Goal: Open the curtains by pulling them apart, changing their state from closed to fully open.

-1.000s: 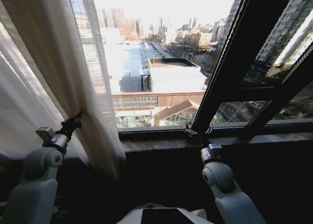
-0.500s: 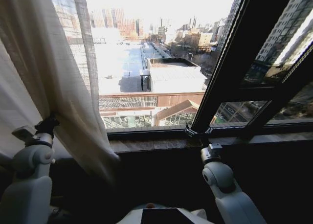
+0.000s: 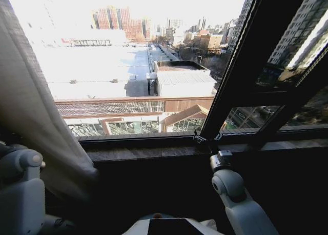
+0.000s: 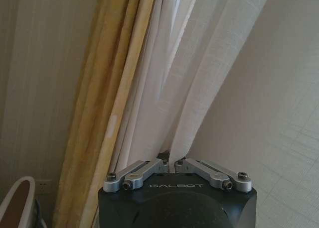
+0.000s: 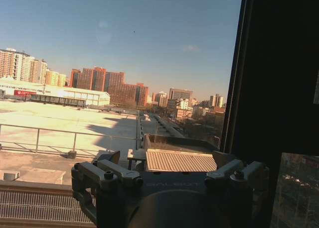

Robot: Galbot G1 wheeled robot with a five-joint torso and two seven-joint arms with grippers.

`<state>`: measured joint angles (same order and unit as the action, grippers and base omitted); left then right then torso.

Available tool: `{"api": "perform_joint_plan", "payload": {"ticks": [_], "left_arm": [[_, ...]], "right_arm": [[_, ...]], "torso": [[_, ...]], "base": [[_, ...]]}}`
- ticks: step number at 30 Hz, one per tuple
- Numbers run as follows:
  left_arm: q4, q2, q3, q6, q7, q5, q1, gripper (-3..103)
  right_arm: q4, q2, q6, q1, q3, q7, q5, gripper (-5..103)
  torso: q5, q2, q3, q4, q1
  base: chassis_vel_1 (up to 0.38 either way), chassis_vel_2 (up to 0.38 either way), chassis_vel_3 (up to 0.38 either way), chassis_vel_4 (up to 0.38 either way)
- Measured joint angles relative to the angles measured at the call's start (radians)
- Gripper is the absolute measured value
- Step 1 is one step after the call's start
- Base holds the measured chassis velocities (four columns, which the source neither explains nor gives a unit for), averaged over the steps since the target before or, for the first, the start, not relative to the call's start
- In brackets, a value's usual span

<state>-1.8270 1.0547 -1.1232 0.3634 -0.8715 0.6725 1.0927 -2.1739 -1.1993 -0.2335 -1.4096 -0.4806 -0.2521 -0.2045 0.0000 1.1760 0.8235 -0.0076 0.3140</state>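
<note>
The sheer white curtains [image 3: 36, 122] hang bunched in pleats at the far left of the window in the head view. In the left wrist view, my left gripper [image 4: 169, 161] is shut on a fold of the white curtain [image 4: 199, 73], next to a yellowish panel [image 4: 112, 88]. My left arm [image 3: 20, 183] stands at the lower left, partly behind the fabric. My right gripper [image 5: 169, 163] is open with nothing between its fingers, and it rests low at the window sill [image 3: 205, 140], facing the glass.
A dark window-frame bar [image 3: 241, 60] runs slantwise right of the uncovered pane, with a stone sill [image 3: 154, 153] below. A pale wall [image 4: 279, 113] lies beside the gathered fabric. A white rounded object [image 4: 17, 203] sits low near a wall socket.
My left arm has swept left with the curtain in its grip, dragging the fabric to the left edge and uncovering most of the pane. The right arm has not moved.
</note>
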Motion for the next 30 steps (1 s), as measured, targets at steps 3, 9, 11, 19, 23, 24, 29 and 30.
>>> {"api": "perform_joint_plan", "payload": {"ticks": [3,9,11,19,23,24,29,30], "left_arm": [[0.016,-0.006,-0.009,-0.008,-0.034,-0.032,-0.006,0],[-0.04,0.006,-0.006,0.022,0.063,-0.073,0.035,7],[-0.102,0.038,0.0,0.049,0.174,-0.144,0.084,19],[-0.221,0.094,0.012,0.106,0.332,-0.257,0.166,41],[-0.319,0.142,0.025,0.13,0.323,-0.281,0.22,62],[-0.331,0.15,0.026,0.13,0.32,-0.285,0.227,62],[-0.41,0.214,0.044,0.127,0.293,-0.303,0.27,85],[-0.41,0.214,0.044,0.127,0.293,-0.303,0.27,85]], "right_arm": [[0.004,0.0,0.0,0.003,0.0,0.001,-0.001,100],[0.007,-0.004,0.0,0.008,0.003,0.001,-0.001,100],[0.01,-0.005,0.0,0.009,0.003,0.001,-0.001,100],[0.016,-0.006,0.001,0.013,0.001,0.002,-0.002,100],[0.022,-0.005,0.003,0.013,-0.001,0.002,-0.003,100],[0.022,-0.005,0.003,0.014,-0.001,0.002,-0.003,100],[0.026,-0.002,0.004,0.02,0.0,0.002,-0.004,100],[0.026,-0.002,0.004,0.02,0.0,0.002,-0.004,100]], "torso": [[-0.0003,0.0,0.0,0.0002,0.0],[0.0002,0.0,0.0,-0.0001,0.0],[0.0001,0.0,0.0,0.0,0.0],[0.0003,0.0,0.0,0.0,0.0],[0.0003,0.0,0.0,-0.0001,0.0],[0.0004,0.0,0.0,0.0,0.0],[0.0003,0.0,0.0,0.0,0.0],[0.0003,0.0,0.0,0.0,0.0]], "base": [[0.0,0.0,0.0,0.0],[0.0,0.0,0.0,0.0],[0.0,0.0,0.0,0.0],[0.0,0.0,0.0,0.0],[0.0,0.0,0.0,0.0],[0.0,0.0,0.0,0.0],[0.0,0.0,0.0,0.0],[0.0,0.0,0.0,0.0]]}}
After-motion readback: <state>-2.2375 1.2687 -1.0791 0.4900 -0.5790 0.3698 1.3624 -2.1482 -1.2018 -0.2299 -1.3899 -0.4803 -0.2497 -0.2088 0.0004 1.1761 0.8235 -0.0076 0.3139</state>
